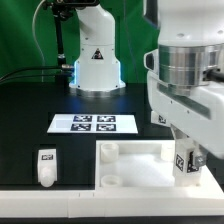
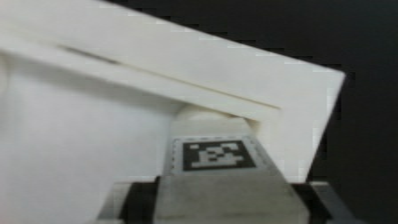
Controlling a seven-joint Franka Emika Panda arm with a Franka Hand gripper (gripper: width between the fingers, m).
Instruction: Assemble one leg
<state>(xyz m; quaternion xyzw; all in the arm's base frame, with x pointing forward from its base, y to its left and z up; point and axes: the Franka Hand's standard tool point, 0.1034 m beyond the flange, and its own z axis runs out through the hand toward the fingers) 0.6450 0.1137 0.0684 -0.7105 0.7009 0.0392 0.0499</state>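
Observation:
My gripper (image 1: 189,160) is shut on a white leg (image 1: 186,161) with a black-and-white tag, holding it upright over the exterior view's right side of the large white square panel (image 1: 140,163). In the wrist view the leg (image 2: 221,165) sits between my dark fingers (image 2: 134,200), its tip pointing at the panel's raised rim near a corner (image 2: 267,105). A second identical leg (image 1: 46,166) lies on the black table at the exterior view's left, clear of the gripper. I cannot tell whether the held leg touches the panel.
The marker board (image 1: 94,124) lies flat behind the panel. The arm's white base (image 1: 96,62) stands at the back. The panel has round corner holes (image 1: 110,151) and a raised rim. The black table drops off at the front edge.

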